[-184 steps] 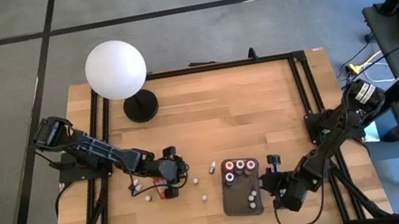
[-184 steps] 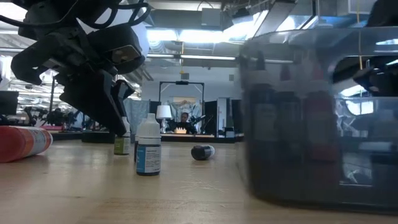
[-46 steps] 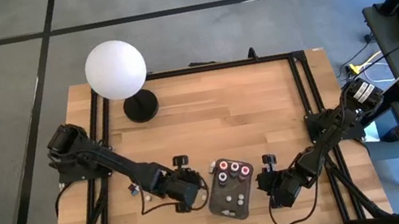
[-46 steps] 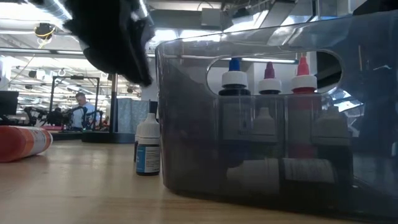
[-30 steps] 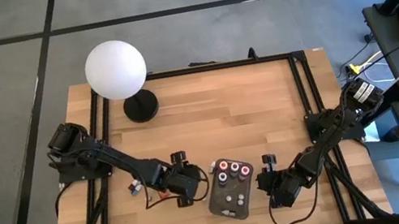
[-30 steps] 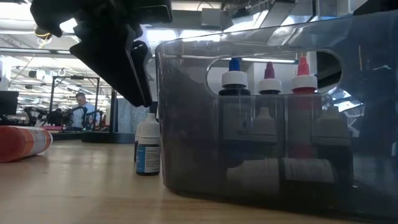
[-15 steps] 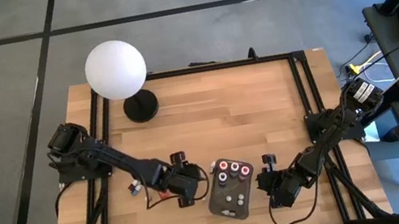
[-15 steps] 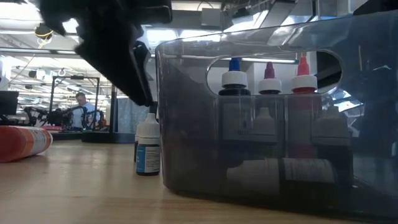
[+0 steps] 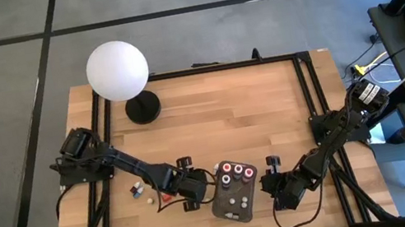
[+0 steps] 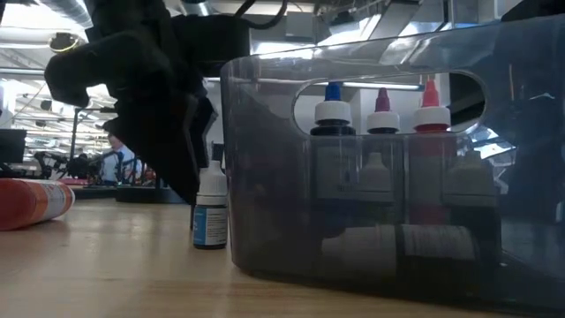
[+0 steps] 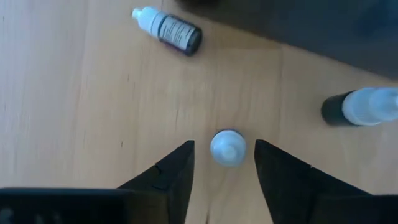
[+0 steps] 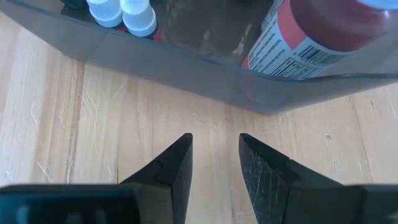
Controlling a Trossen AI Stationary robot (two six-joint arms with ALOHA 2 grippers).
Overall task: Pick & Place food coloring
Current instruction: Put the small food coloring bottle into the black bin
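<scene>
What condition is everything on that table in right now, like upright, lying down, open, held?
Left gripper: open, fingers either side of an upright white-capped bottle, not touching it.
Right gripper: open, empty, beside the tray.
Dark bottle: lying on its side on the table.
Tray: on the table, holding several bottles, most of them upright.
Red bottle: lying on its side.
Globe lamp: upright.

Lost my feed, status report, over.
Left gripper straddling upright white-capped bottle, fingers not touching. Right gripper empty beside tray. Nothing blocking.
</scene>
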